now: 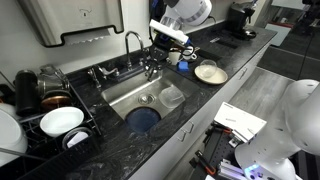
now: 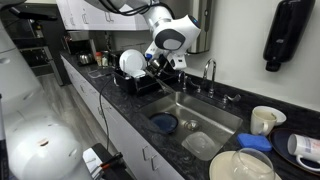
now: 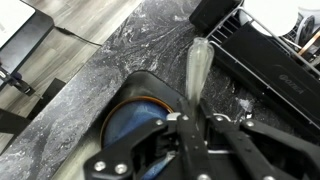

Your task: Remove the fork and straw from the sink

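Observation:
My gripper [image 3: 190,118] is shut on a pale translucent plastic utensil [image 3: 197,68], which sticks out beyond the fingers towards the counter. In the second exterior view the gripper [image 1: 153,63] [image 2: 160,62] hangs above the end of the steel sink [image 1: 128,95] [image 2: 218,118] nearer the dish rack. In the wrist view the utensil's far end lies over black speckled countertop [image 3: 120,50], with the sink's edge under the fingers. I cannot make out a fork in any view.
A blue bowl [image 1: 143,119] [image 2: 165,124] [image 3: 135,122] and a clear tub [image 1: 173,96] [image 2: 200,145] lie in the sink. The faucet [image 1: 134,45] [image 2: 210,72] stands behind it. A black wire dish rack [image 1: 45,115] [image 2: 135,80] [image 3: 270,50] holds dishes. A plate [image 1: 210,73] sits on the counter.

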Controlling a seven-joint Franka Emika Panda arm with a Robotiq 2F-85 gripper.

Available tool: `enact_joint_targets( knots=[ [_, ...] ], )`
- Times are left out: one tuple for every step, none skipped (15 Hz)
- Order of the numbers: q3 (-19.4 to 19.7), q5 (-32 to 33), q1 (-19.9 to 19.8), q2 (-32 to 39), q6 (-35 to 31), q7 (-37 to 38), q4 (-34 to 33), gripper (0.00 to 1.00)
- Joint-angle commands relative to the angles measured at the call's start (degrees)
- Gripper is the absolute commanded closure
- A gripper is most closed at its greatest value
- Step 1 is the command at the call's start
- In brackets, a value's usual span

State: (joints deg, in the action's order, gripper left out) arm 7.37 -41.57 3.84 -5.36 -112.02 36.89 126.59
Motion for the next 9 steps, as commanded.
enact_joint_targets(
  knots=[
    [-2.26, -0.15, -2.38, 0.04, 0.27, -0.1, -0.12, 0.88],
    [-2.26, -0.15, -2.38, 0.05, 0.28, -0.1, -0.12, 0.88],
    [-2.26, -0.15, -2.38, 0.05, 0.28, -0.1, -0.13, 0.97],
    [-2.41, -1.07, -2.41, 0.29, 0.18, 1.6, -0.24, 0.97],
    [-2.64, -2.45, -2.44, 0.58, 0.96, 3.09, -0.53, 0.97],
    [-2.86, -3.97, -2.48, 0.8, 1.28, 4.26, -0.71, 0.97],
    [-3.1, -5.77, -2.53, 1.14, 1.33, 6.12, -1.01, 0.97],
    [-3.27, -7.83, -2.49, 1.39, 1.45, 7.67, -1.29, 0.97],
    [-3.42, -10.12, -2.46, 1.62, 1.6, 9.0, -1.52, 0.97]
  ],
)
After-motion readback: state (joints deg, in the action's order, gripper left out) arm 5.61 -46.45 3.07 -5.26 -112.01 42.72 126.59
